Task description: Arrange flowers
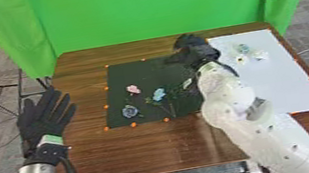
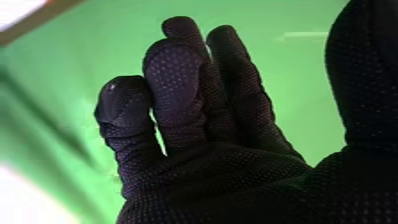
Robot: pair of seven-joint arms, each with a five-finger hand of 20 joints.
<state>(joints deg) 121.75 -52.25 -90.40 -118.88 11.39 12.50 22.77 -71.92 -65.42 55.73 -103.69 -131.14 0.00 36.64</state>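
Observation:
In the head view, the black mat (image 1: 142,112) holds a pink flower (image 1: 133,89), a light blue flower (image 1: 159,94), a dark blue-grey flower (image 1: 130,111) and a pale flower near the right forearm. My right hand (image 1: 194,52) is over the mat's far right corner, beyond the flowers. In the right wrist view the right hand (image 2: 209,170) has its fingers loosely extended and holds nothing. My left hand (image 1: 45,115) is raised above the table left of the mat, upright and open with fingers straight. Pale flowers (image 1: 258,54) rest on the white board (image 1: 282,88) at the right.
Orange markers ring the mat and board on the brown wooden table (image 1: 144,152). A green curtain (image 1: 165,6) hangs behind the table's far edge. The right forearm crosses between mat and board. A tripod stands on the floor at the left.

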